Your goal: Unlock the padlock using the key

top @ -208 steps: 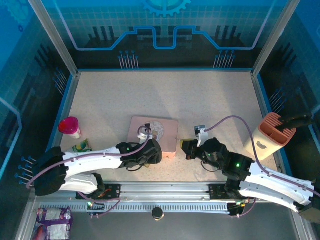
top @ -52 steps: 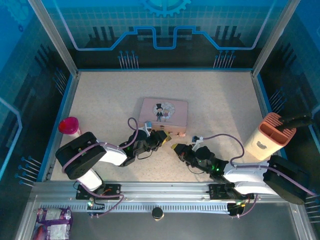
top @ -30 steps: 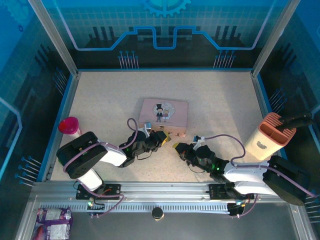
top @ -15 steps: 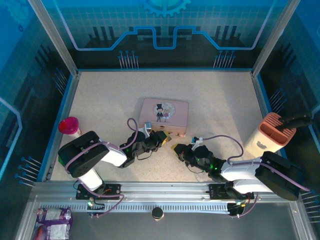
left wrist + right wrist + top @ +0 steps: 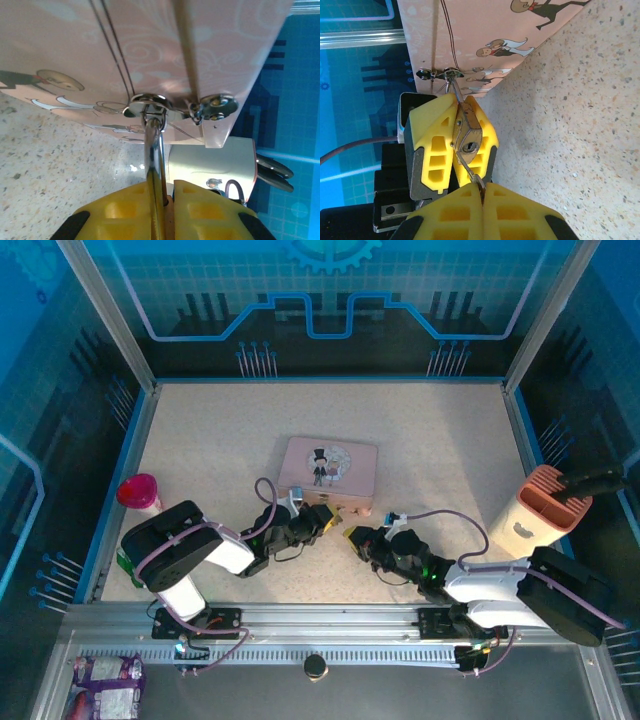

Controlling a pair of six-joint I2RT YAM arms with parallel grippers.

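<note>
Right gripper (image 5: 482, 196) is pinched tight on the head of the thin, likely slippery key (image 5: 474, 172), tip at the keyhole of the stiff little padlock (image 5: 468, 136) that my left gripper (image 5: 164, 200) clamps by its body, hanging off the pink box (image 5: 470, 45).

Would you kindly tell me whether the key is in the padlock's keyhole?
Out, it appears: the right wrist view shows the padlock keyhole dark and unfilled, the key just below it.

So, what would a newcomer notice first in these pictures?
First the pink tin box in the middle of the table. At its near edge the left gripper clamps the brass padlock, hooked on the box's latch, and the right gripper points the thin key at its keyhole.
</note>
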